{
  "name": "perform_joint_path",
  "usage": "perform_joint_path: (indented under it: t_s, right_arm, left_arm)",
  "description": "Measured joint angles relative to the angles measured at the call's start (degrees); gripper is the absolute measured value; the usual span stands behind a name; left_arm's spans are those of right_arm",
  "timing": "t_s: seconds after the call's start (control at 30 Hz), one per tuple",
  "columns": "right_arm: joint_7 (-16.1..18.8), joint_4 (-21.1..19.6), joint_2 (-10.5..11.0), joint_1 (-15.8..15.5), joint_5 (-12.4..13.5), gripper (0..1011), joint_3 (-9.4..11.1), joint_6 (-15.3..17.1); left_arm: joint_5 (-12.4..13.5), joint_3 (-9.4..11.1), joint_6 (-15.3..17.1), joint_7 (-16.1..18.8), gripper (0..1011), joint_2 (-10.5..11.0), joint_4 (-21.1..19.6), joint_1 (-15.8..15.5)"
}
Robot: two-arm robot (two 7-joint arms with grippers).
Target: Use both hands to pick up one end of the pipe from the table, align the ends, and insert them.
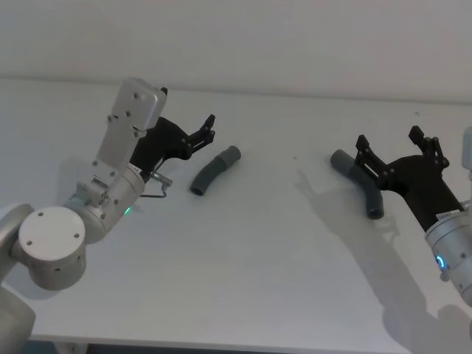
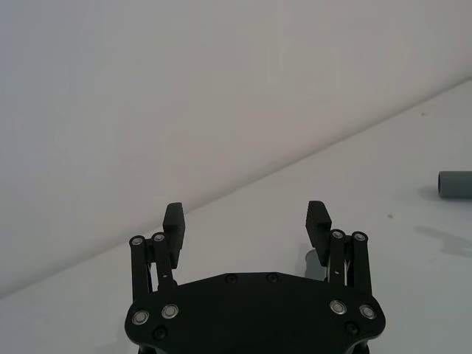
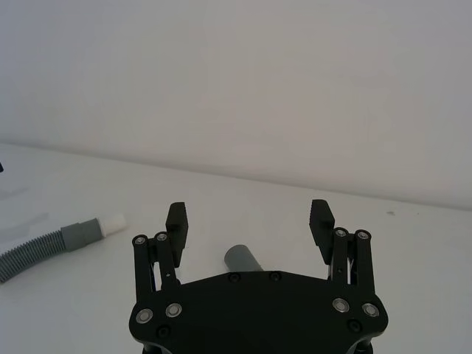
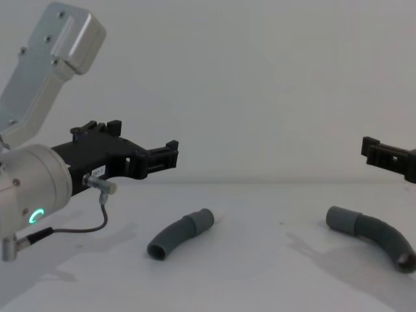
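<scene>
Aloft: left tool (image 2: 246,215), right tool (image 1: 389,138), agape.

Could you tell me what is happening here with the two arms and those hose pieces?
Nothing is grasped yet. Two curved grey pipe pieces lie apart on the table. The left end effector hovers open, raised above the table beside the left pipe piece. The right end effector hovers open over the right pipe piece. Joining the ends has not begun.
</scene>
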Motion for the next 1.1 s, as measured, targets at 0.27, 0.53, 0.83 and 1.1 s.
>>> perform_joint_path:
  t_s: [0.27,0.53,0.83,1.1]
  right_arm:
    - [0.00,0.00,0.00,0.00,0.00,1004,0.00,0.00]
    - [0.00,0.00,0.00,0.00,0.00,1004,0.00,0.00]
    - [0.00,0.00,0.00,0.00,0.00,1004,0.00,0.00]
    - [0.00,0.00,0.00,0.00,0.00,1004,0.00,0.00]
  left_arm:
    - [0.03,0.15,4.52,-0.42,1002,0.50,-1.61,0.22]
    - [-0.04,0.48,11.82,-1.71,1002,1.73,-3.79,0.23]
    - [-0.16,1.57,20.93,-4.98,1002,3.84,-5.58,-1.49]
    - [-0.47,2.51,25.57,-8.66,1002,4.67,-5.02,-4.03]
